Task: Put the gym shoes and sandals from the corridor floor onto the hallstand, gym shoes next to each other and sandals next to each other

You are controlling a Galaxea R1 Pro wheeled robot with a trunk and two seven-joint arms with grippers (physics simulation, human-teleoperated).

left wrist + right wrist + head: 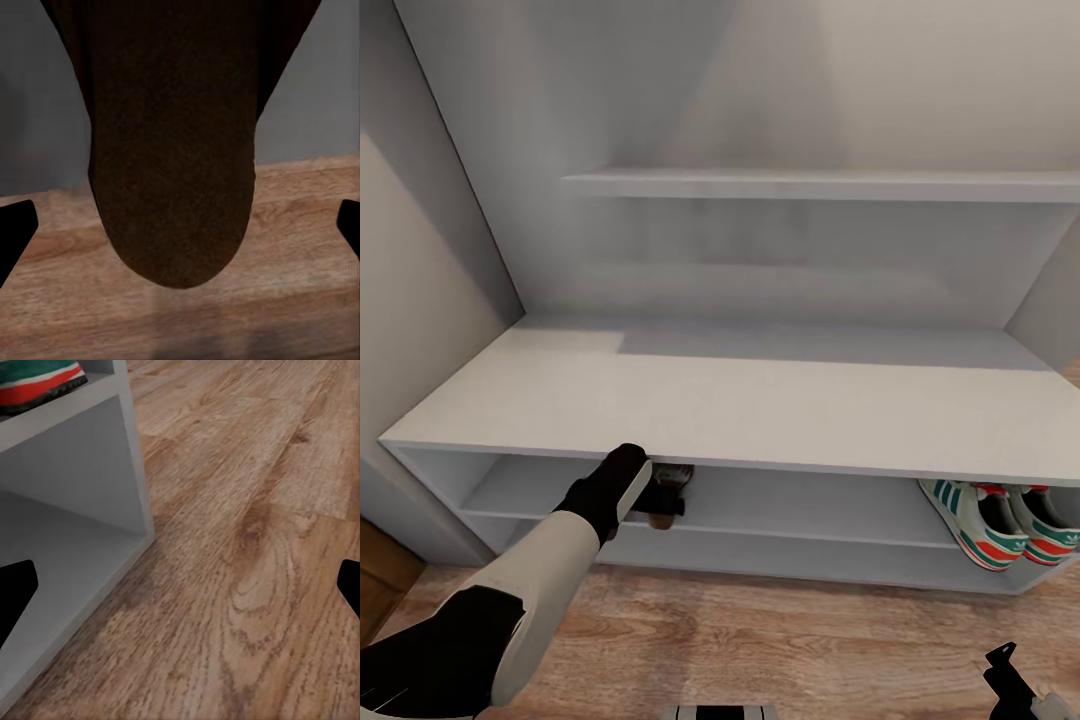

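My left gripper (pixel 658 488) reaches under the top of the pale grey hallstand (pixel 760 400), at the upper shelf opening. A dark brown sandal (pixel 666 498) lies on the shelf right in front of it. In the left wrist view the sandal (pixel 176 150) sits between the black fingertips (pixel 15 232), which stand wide apart and clear of its sides. The two gym shoes (pixel 978 520) (pixel 1050 522) lie side by side on the middle shelf at the right, heels outward. My right gripper (pixel 1010 682) hangs low over the corridor floor (pixel 810 630), open and empty.
A wall shelf (pixel 810 185) runs above the bench. Grey walls close in at left and right. In the right wrist view the rack's end panel (pixel 82 472) stands beside wood planks (pixel 255 547), with a gym shoe (pixel 37 382) on its shelf.
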